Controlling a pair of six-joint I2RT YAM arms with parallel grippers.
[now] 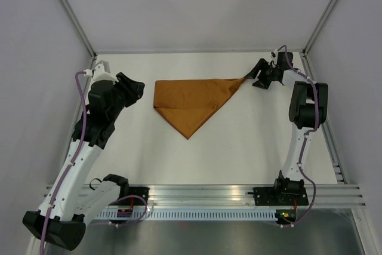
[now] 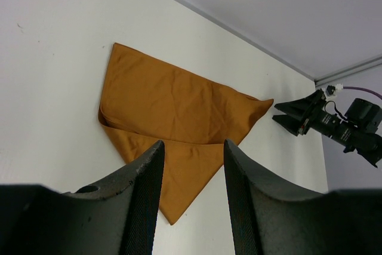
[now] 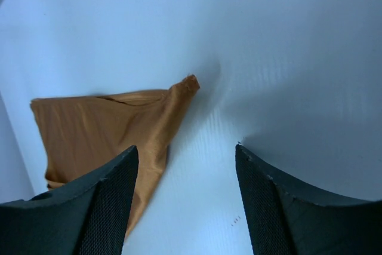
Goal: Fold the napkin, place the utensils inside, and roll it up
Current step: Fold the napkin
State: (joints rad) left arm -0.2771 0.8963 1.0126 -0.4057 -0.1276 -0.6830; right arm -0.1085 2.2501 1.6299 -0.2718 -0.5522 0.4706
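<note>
Up near the tabletop's [image 1: 239, 141] far edge, the napkin [image 1: 192, 103] lies folded in an uneven four-sided shape, right tip just ahead of the right end effector [image 3: 185, 150], jaws spread, nothing grabbed. Left end effector [image 2: 193, 143] hangs open and empty too, off the napkin's left side.

Lab cell — white panels [image 1: 197, 4], aluminium rails [image 1: 239, 192]
</note>
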